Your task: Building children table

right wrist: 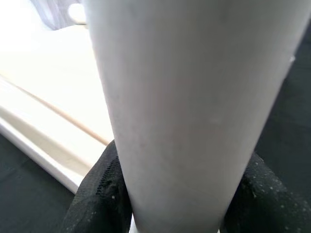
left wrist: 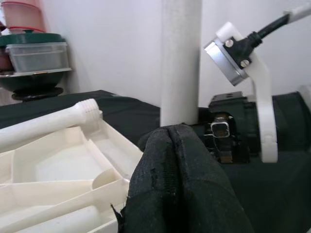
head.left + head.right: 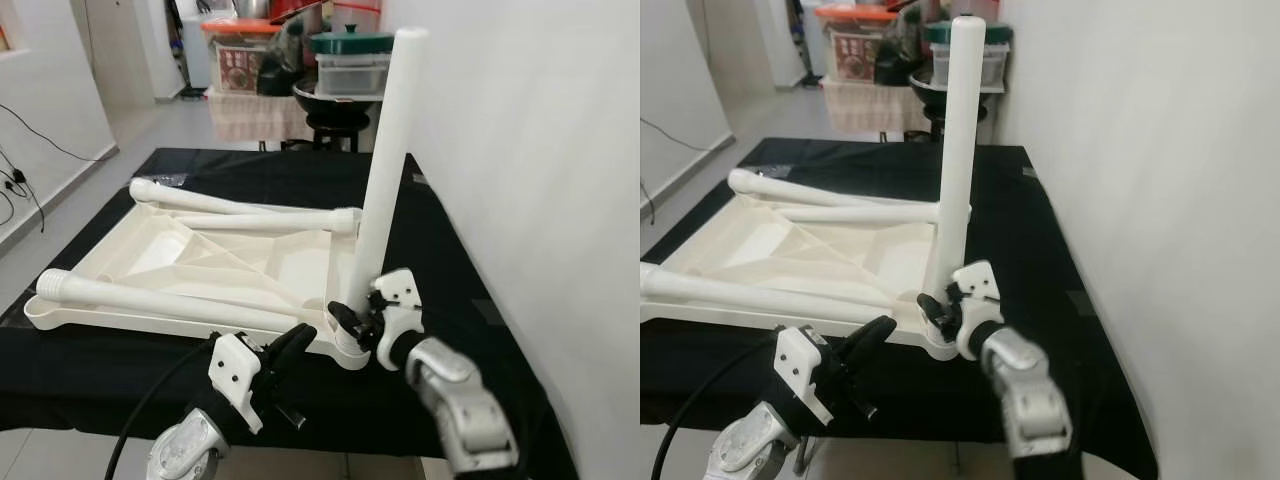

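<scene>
A cream plastic table top [image 3: 160, 255] lies upside down on a black cloth. One white leg [image 3: 385, 150] stands upright in its near right corner socket. My right gripper [image 3: 352, 322] is shut on the base of that upright leg [image 1: 189, 111], a finger on each side. Several loose white legs lie across the underside: one [image 3: 150, 297] along the near edge, two [image 3: 240, 207] toward the far side. My left gripper [image 3: 300, 340] hovers just before the near edge, left of the upright leg, fingers [image 2: 180, 179] pressed together on nothing.
A white wall [image 3: 530, 150] runs close along the right of the black-covered surface [image 3: 450, 250]. Beyond the far end stand a black stool and stacked plastic containers [image 3: 350, 60]. Grey floor lies to the left, with cables [image 3: 20, 180] by the wall.
</scene>
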### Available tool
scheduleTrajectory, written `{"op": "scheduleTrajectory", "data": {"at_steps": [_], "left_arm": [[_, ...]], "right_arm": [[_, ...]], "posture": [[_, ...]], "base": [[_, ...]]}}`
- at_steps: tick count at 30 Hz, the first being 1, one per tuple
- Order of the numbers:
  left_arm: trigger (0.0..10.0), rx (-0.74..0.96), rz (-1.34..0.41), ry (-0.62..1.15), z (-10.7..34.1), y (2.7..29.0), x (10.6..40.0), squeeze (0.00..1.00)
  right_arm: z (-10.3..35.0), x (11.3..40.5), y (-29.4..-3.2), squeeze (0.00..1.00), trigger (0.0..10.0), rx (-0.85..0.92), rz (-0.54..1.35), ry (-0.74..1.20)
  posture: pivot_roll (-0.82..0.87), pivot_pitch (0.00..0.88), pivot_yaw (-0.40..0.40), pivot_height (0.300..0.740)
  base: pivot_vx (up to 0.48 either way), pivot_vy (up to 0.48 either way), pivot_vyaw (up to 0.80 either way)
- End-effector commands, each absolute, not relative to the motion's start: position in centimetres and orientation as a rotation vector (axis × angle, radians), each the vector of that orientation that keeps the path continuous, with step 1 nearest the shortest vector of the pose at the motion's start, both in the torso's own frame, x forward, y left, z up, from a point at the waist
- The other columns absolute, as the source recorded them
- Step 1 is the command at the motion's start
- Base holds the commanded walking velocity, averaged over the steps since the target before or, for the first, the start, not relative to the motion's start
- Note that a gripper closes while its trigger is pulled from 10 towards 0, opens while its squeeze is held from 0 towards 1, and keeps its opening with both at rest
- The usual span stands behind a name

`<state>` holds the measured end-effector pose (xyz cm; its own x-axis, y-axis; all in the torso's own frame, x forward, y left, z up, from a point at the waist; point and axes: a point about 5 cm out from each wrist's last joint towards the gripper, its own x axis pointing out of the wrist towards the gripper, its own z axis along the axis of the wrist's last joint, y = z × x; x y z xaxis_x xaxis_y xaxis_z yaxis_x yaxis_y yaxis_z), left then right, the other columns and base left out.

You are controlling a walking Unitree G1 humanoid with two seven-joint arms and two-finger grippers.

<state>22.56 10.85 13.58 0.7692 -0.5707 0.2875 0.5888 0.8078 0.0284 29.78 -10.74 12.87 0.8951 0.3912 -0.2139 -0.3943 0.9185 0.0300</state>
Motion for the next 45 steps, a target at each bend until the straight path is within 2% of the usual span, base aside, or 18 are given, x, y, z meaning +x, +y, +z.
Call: {"op": "scheduleTrajectory", "data": {"at_steps": [1, 2, 3, 4, 5, 9, 10, 17, 18, 22, 28, 29, 30, 31, 32, 41, 45], "left_arm": [[10.0, -0.096, -0.65, -0.261, 13.2, 10.8, 22.8, 0.0], [10.0, -0.109, -0.688, -0.234, 12.9, 10.7, 22.9, 0.0], [10.0, -0.117, -0.693, -0.228, 12.8, 10.7, 22.9, 0.0], [10.0, -0.117, -0.693, -0.228, 12.8, 10.7, 22.9, 0.0], [10.0, -0.123, -0.695, -0.226, 12.8, 10.7, 22.9, 0.0], [10.0, -0.123, -0.697, -0.217, 12.8, 10.8, 22.7, 0.0], [10.0, -0.134, -0.696, -0.208, 12.8, 10.8, 22.4, 0.0], [10.0, -0.181, -0.675, -0.203, 12.8, 11.0, 21.8, 0.0], [10.0, -0.18, -0.668, -0.205, 12.8, 11.0, 21.8, 0.0], [10.0, -0.171, -0.654, -0.211, 12.8, 11.0, 21.9, 0.0], [10.0, -0.178, -0.654, -0.206, 12.8, 11.0, 22.1, 0.0], [10.0, -0.181, -0.654, -0.203, 12.8, 11.0, 22.1, 0.0], [10.0, -0.183, -0.653, -0.202, 12.8, 11.0, 22.1, 0.0], [10.0, -0.183, -0.653, -0.202, 12.8, 11.0, 22.1, 0.0], [10.0, -0.185, -0.652, -0.202, 12.8, 11.0, 22.2, 0.0], [10.0, -0.184, -0.648, -0.199, 12.9, 11.0, 22.1, 0.0], [10.0, -0.191, -0.649, -0.194, 12.9, 11.1, 22.0, 0.0]], "right_arm": [[10.8, 30.3, -12.0, 0.0, 0.0, 0.014, 0.325, 0.34], [11.3, 31.6, -12.8, 0.0, 0.0, 0.018, 0.301, 0.33], [11.5, 31.9, -12.8, 0.0, 8.4, 0.004, 0.306, 0.328], [11.5, 31.9, -12.8, 0.0, 8.4, 0.004, 0.306, 0.328], [11.6, 32.1, -12.8, 0.0, 10.0, -0.004, 0.307, 0.329], [12.9, 32.9, -13.1, 0.02, 10.0, 0.003, 0.343, 0.267], [13.9, 33.2, -13.2, 1.0, 10.0, 0.007, 0.386, 0.217], [16.4, 33.6, -13.4, 1.0, 10.0, 0.013, 0.51, 0.112], [17.0, 33.6, -13.5, 0.0, 10.0, 0.012, 0.568, 0.082], [17.9, 33.3, -14.2, 0.0, 10.0, -0.054, 0.838, 0.05], [17.3, 34.2, -15.6, 0.0, 10.0, -0.124, 0.979, 0.101], [17.4, 34.7, -15.8, 0.0, 7.5, -0.116, 0.983, 0.099], [17.5, 35.0, -15.9, 0.0, 2.8, -0.109, 0.984, 0.095], [17.5, 35.0, -15.9, 0.0, 2.8, -0.109, 0.984, 0.095], [17.7, 35.3, -16.0, 0.0, 0.0, -0.088, 0.982, 0.092], [17.7, 35.5, -16.2, 0.0, 0.0, -0.079, 1.045, 0.095], [16.7, 35.3, -16.8, 0.0, 0.0, -0.082, 0.987, 0.1]], "posture": [[0.04, 0.0, -0.027, 0.74], [0.05, 0.0, -0.026, 0.74], [0.05, 0.0, -0.026, 0.74], [0.05, 0.0, -0.026, 0.74], [0.05, 0.0, -0.025, 0.74], [0.04, 0.0, -0.02, 0.74], [0.04, 0.0, -0.021, 0.74], [0.05, 0.0, -0.024, 0.74], [0.06, 0.0, -0.027, 0.74], [0.06, 0.0, -0.035, 0.74], [0.07, 0.0, -0.036, 0.74], [0.07, 0.0, -0.04, 0.74], [0.07, 0.0, -0.04, 0.74], [0.07, 0.0, -0.04, 0.74], [0.07, 0.0, -0.04, 0.74], [0.08, 0.0, -0.039, 0.74], [0.07, 0.0, -0.034, 0.74]], "base": [[0.0, 0.0, 0.0], [0.0, 0.0, 0.0], [0.0, 0.0, 0.0], [0.0, 0.0, 0.0], [0.0, 0.0, 0.0], [0.0, 0.0, 0.0], [0.0, 0.0, 0.0], [0.0, 0.0, 0.0], [0.0, 0.0, 0.0], [0.0, 0.0, 0.0], [0.0, 0.0, 0.0], [0.0, 0.0, 0.0], [0.0, 0.0, 0.0], [0.0, 0.0, 0.0], [0.0, 0.0, 0.0], [0.0, 0.0, 0.0], [0.0, 0.0, 0.0]]}}
